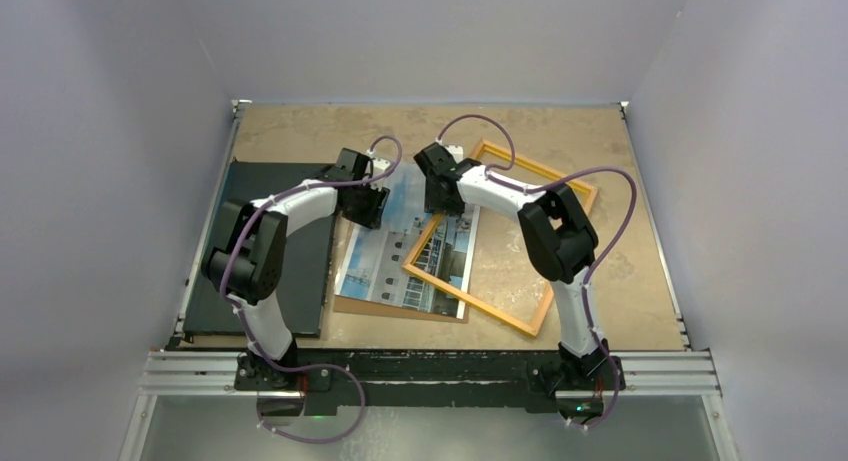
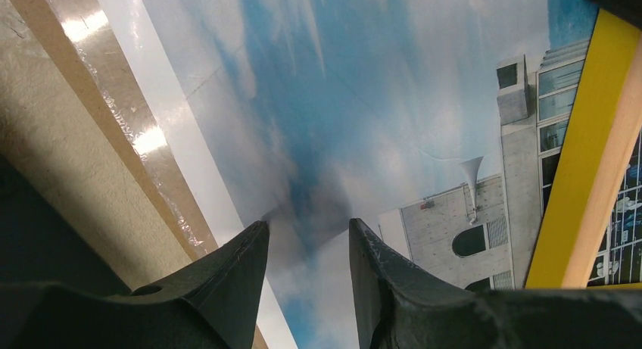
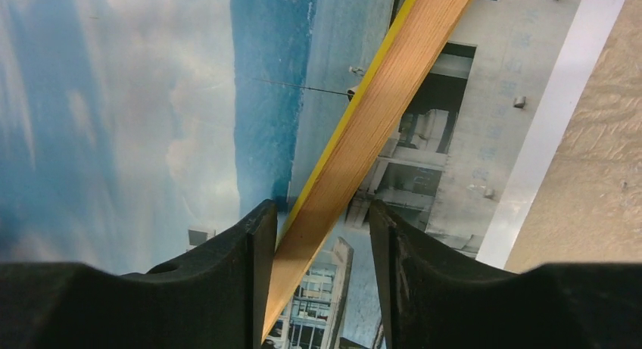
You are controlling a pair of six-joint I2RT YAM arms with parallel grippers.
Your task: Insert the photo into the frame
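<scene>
The photo [image 1: 392, 256], a white building under blue sky, lies flat on a brown backing board [image 1: 390, 308] in mid-table. The yellow-orange frame [image 1: 560, 181] lies tilted, its left rail across the photo's right part. My left gripper [image 1: 365, 209] is low over the photo's upper left. In the left wrist view its jaws [image 2: 308, 224] stand open over the sky of the photo [image 2: 341, 99], with nothing between them. My right gripper [image 1: 445, 196] is open and straddles the frame's rail [image 3: 378, 114]. The rail lies against the left finger, with a gap to the right one.
A black flat board [image 1: 305, 281] lies at the left, partly under the left arm. Bare tan tabletop [image 1: 610, 281] shows right of the frame. Walls close in the table on three sides.
</scene>
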